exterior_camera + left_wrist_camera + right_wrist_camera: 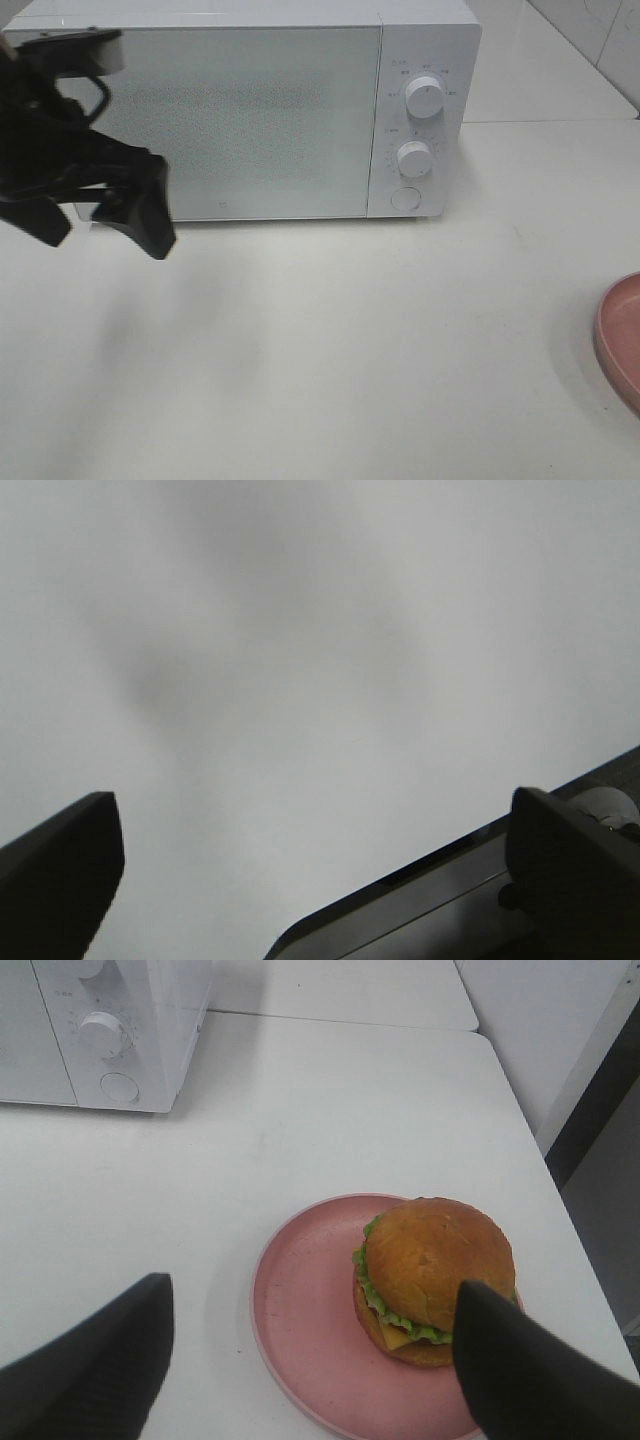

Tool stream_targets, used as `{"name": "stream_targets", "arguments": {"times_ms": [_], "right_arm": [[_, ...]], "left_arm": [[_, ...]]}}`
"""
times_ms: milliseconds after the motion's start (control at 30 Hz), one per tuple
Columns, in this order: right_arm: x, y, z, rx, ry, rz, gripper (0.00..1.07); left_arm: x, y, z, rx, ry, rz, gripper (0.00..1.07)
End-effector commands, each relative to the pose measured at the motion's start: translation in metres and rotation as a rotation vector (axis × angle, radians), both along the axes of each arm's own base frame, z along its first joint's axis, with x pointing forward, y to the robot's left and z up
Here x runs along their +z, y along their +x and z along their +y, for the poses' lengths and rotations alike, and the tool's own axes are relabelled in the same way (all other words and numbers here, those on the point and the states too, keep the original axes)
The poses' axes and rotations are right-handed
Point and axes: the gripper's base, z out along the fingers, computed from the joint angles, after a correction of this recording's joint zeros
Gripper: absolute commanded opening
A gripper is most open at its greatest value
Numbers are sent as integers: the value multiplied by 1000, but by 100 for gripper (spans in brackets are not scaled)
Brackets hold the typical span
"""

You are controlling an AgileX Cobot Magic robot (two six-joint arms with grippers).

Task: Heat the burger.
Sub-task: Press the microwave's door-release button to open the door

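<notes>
Behind on the white desk [350, 330], closed white microwave [240, 110], left tool [100, 215] spread wide at its 9 o'clock, right tool [310, 1360] spread wide above glossy golden-bunned burger [435, 1275], lettuce edge showing, on pink plate [300, 1310].

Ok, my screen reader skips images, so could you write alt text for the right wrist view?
A tall golden-bun burger sits on a round pink plate on a white table, a white microwave beyond. The right end effector hangs open above it.

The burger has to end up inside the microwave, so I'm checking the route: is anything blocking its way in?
Yes: the microwave door is shut. The burger sits on the pink plate on the table, and nothing else visible lies between.
</notes>
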Motion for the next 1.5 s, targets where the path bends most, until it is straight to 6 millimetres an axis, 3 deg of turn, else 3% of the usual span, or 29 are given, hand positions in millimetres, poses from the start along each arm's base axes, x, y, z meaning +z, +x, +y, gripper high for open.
{"name": "stream_targets", "arguments": {"times_ms": [33, 67, 133, 200, 233, 400, 500, 767, 900, 967, 1033, 1133, 1200, 1300, 1500], "right_arm": [[0, -3, 0, -6, -2, -30, 75], [0, -3, 0, -6, -2, -30, 75], [0, -3, 0, -6, -2, -30, 75], [0, -3, 0, -6, -2, -30, 75], [0, -3, 0, -6, -2, -30, 75], [0, -3, 0, -6, -2, -30, 75], [0, -3, 0, -6, -2, -30, 75], [0, -3, 0, -6, -2, -30, 75], [0, -3, 0, -6, -2, -30, 75], [0, -3, 0, -6, -2, -30, 75], [0, -3, 0, -6, -2, -30, 75], [0, -3, 0, -6, -2, -30, 75], [0, -3, 0, -6, -2, -30, 75], [0, -3, 0, -6, -2, -30, 75], [0, -3, 0, -6, -2, -30, 75]], "left_arm": [[-2, -8, 46, 90, 24, 59, 96], [-2, -8, 46, 90, 24, 59, 96], [-4, -19, 74, 164, 27, 66, 96], [-4, -24, 83, 193, 25, 63, 96], [-4, -36, 98, 250, 22, 58, 96], [-3, -60, 118, 325, 25, 59, 96], [-2, -91, 131, 348, 61, 68, 96], [7, -137, 134, 365, 82, -60, 96], [13, -166, 135, 368, 73, -211, 96], [14, -172, 135, 368, 71, -234, 96], [9, -197, 135, 373, 65, -340, 96], [13, -200, 135, 376, 56, -390, 96], [18, -216, 135, 384, 32, -527, 96], [18, -223, 136, 390, 32, -616, 96], [18, -233, 136, 401, 19, -707, 96]]}}
